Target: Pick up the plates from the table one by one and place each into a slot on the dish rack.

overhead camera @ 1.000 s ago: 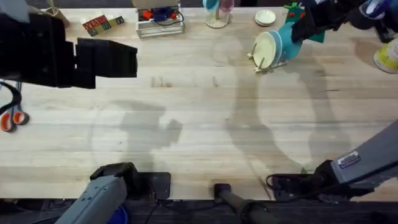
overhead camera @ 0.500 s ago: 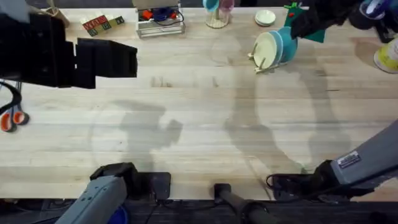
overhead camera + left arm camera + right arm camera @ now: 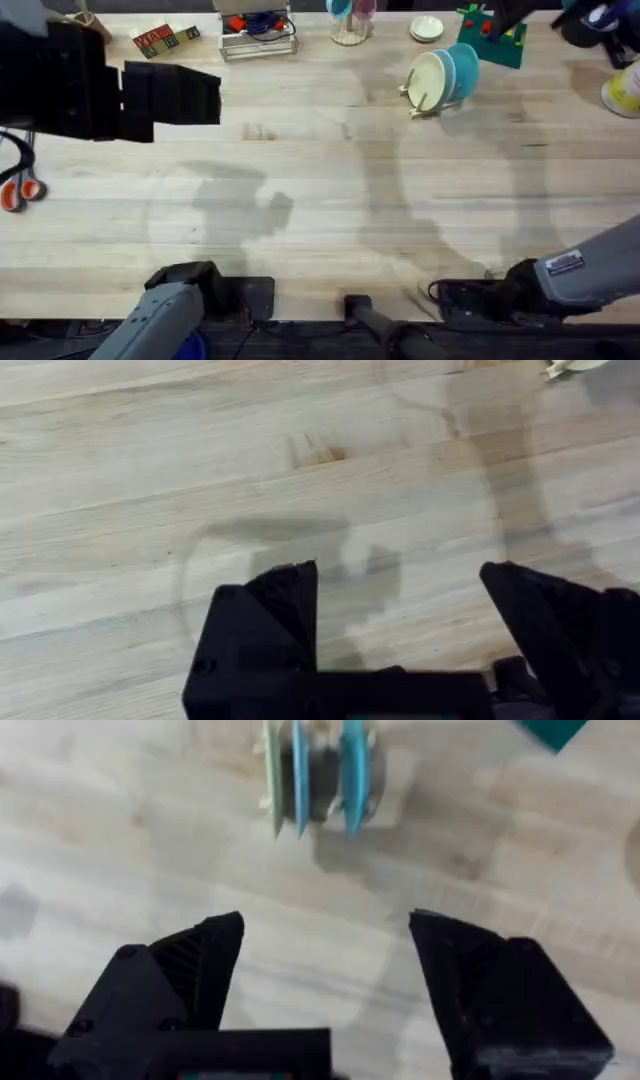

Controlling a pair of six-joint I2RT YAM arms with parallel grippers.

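The table (image 3: pixel 330 200), a light plank surface, spans the overhead view. The left arm rises close under the camera there as a large dark blurred mass at the upper left, hiding the tabletop beneath it. In its wrist view, the left gripper (image 3: pixel 400 610) hangs over bare wood with its jaws spread wide and nothing between them. The right gripper (image 3: pixel 325 970) likewise stands spread and empty, above the table near the dish rack (image 3: pixel 425 103). The rack sits right of centre near the back of the table; its pegs are hard to make out. The plates (image 3: pixel 445 75) stand on edge in its slots, one pale and the others turquoise, seen edge-on in the right wrist view. Lettering on the toy blocks (image 3: pixel 163 39) is unreadable.
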